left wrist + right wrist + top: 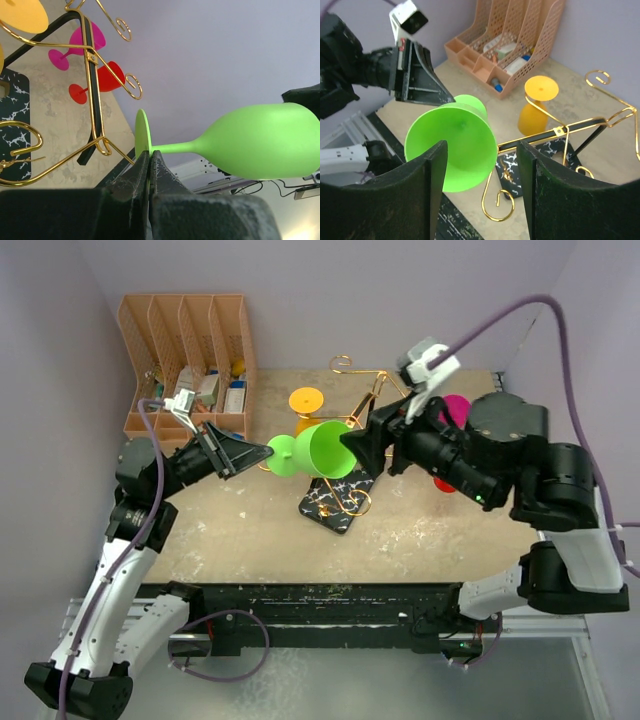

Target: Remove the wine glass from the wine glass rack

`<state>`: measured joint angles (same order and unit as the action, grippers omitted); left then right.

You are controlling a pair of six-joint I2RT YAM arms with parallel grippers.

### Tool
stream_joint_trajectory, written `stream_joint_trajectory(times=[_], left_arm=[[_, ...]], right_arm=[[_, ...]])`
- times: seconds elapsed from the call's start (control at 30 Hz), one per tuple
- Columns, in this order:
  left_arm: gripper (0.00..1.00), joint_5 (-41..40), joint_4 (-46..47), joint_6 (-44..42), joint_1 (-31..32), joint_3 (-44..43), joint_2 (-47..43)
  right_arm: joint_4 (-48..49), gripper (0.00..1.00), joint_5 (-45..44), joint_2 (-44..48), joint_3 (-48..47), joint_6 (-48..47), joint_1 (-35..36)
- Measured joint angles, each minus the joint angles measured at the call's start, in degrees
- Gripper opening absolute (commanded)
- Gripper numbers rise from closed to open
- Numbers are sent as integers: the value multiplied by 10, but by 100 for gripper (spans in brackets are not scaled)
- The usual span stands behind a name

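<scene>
Item: green wine glass (pixel 325 448), was held mouth up in the air, off the wine glass rack (pixel 325 505), beside it. My left gripper (pixel 150 160): jaws were clamped on the foot's rim (carrying it alone, I judged). My right gripper (pixel 481 150): jaws stood apart, flanking the bowl.

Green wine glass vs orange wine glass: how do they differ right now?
Colour: the green wine glass is lime, the orange wine glass amber. Pose: green is mouth up in the air; orange is inverted, foot up. Grip: the left gripper pinches green's foot; no gripper holds orange. Both are opaque stemmed glasses.
</scene>
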<state>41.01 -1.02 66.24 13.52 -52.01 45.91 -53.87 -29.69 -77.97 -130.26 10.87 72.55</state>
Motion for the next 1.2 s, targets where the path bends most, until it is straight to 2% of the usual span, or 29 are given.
stream_joint_trajectory(times=[0.3, 0.33, 0.43, 0.47, 0.53, 0.57, 0.67, 0.77, 0.9, 1.2], left_arm=[[0, 0, -19, -20, 0, -19, -3], [0, 0, -20, -21, 0, -21, -3], [0, 0, -21, -24, 0, -23, -5], [0, 0, -22, -24, 0, -24, -6], [0, 0, -25, -25, 0, -28, -5], [4, -1, -28, -25, 0, -29, -5], [39, -4, -35, -32, 0, -36, -3], [59, -10, -53, -53, 0, -54, 3], [63, -44, -104, -98, 0, -87, 3], [63, -150, -218, -216, 0, -119, -18]], right_arm=[[-31, 56, 56, -34, 16, 9, -41], [-31, 48, 58, -33, 19, 9, -45], [-30, 2, 69, -33, 26, 7, -56], [-30, 0, 72, -33, 28, 7, -59], [-31, 0, 82, -33, 30, 10, -66], [-30, 0, 85, -33, 30, 10, -68], [-28, 0, 93, -31, 33, 11, -79], [-28, 0, 92, -29, 34, 12, -105], [-17, 0, 79, -20, 33, 11, -187], [26, 0, 75, -19, 13, 17, -409]])
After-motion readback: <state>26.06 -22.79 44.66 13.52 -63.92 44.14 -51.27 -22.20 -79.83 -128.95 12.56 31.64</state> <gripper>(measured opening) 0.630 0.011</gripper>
